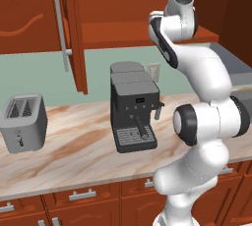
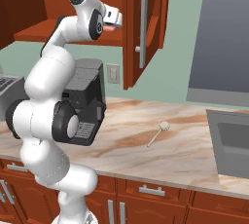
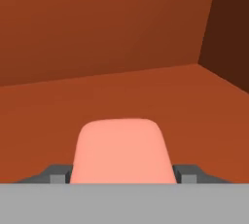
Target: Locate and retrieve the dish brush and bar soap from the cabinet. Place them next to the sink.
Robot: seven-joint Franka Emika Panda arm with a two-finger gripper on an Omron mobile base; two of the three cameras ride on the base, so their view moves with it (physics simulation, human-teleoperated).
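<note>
A: A marbled beige-brown stone counter (image 2: pixel 160 155) runs under a pale green wall, with reddish-brown drawers below it. What stands around the coffee machine (image 1: pixel 132 107)?

B: To its left, well apart, sits a grey toaster (image 1: pixel 23 122). Above and to its left the cabinet (image 1: pixel 74 28) door hangs open, its long silver bar handle (image 1: pixel 61 21) facing out. On the wall just behind the machine is a pale outlet (image 1: pixel 154 71).

A: And the task's things?

B: The dish brush (image 2: pixel 158 133) lies flat on the counter to the right of the coffee machine, between it and the dark grey sink (image 2: pixel 232 142), apart from both. The bar soap (image 3: pixel 121 151) is held in the gripper over the cabinet shelf (image 3: pixel 121 96), above the machine.

A: Where is the gripper (image 3: pixel 121 175)?

B: Reached into the open cabinet, above the coffee machine. In the hand view its two dark fingertips (image 3: pixel 57 174) stand wide, one on each side of the soap's near end. The bar appears held between the pads, off the shelf.

A: Anything in the way?

B: The open door stands just beside the hand in the right base view, and the cabinet's dark side wall (image 3: pixel 228 28) stands to one side, beyond the soap.
</note>
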